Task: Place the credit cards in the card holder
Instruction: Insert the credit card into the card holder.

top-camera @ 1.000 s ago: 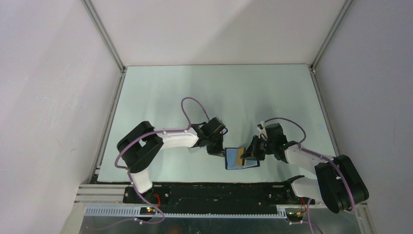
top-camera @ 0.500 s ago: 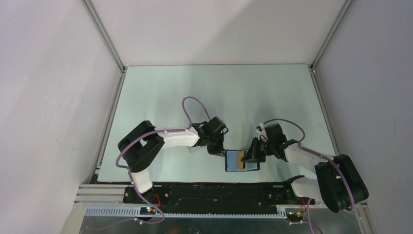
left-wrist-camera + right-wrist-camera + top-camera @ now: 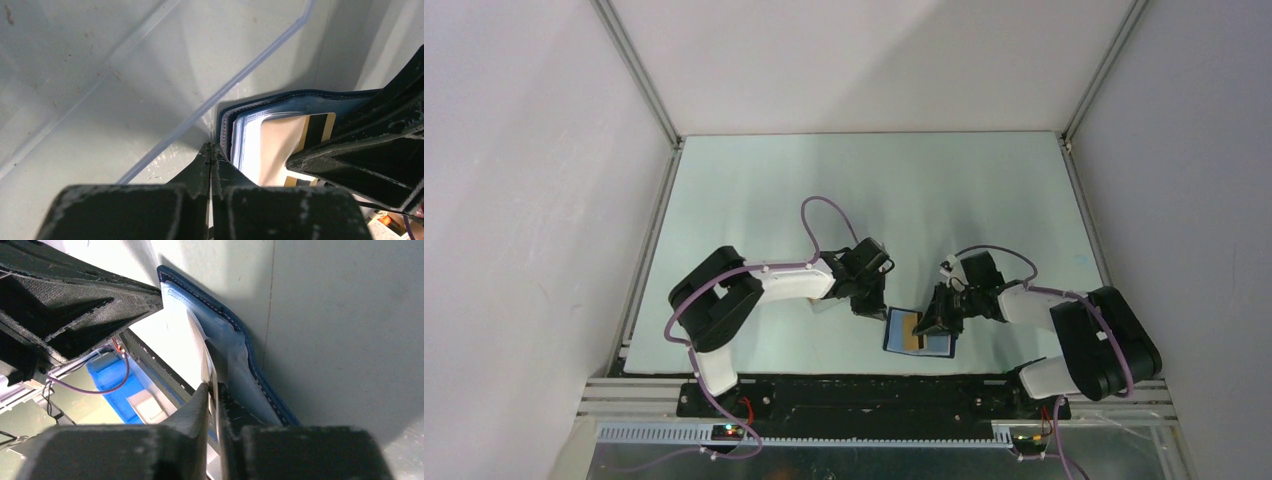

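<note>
The navy card holder (image 3: pixel 921 335) lies open near the table's front edge, its lighter blue slots (image 3: pixel 248 140) facing up. My right gripper (image 3: pixel 935 322) is shut on a gold-tan credit card (image 3: pixel 280 145) with a dark stripe. It holds the card on edge (image 3: pixel 202 347), with the card's far end against the holder's inner pockets (image 3: pixel 235 352). My left gripper (image 3: pixel 210 150) is shut, with its tips on the table right beside the holder's left edge (image 3: pixel 223 131). Nothing shows between its jaws. In the top view it sits just left of the holder (image 3: pixel 867 304).
The rim of a clear plastic tray (image 3: pixel 240 75) runs diagonally just beyond my left gripper's tips. The table's front edge and a black rail (image 3: pixel 874 385) lie close in front of the holder. The left gripper body (image 3: pixel 75 300) fills the upper left of the right wrist view.
My right gripper has moved left and slightly nearer with the card, and its arm has folded in. The holder has shifted a little toward the front edge. The left gripper has stayed put.
</note>
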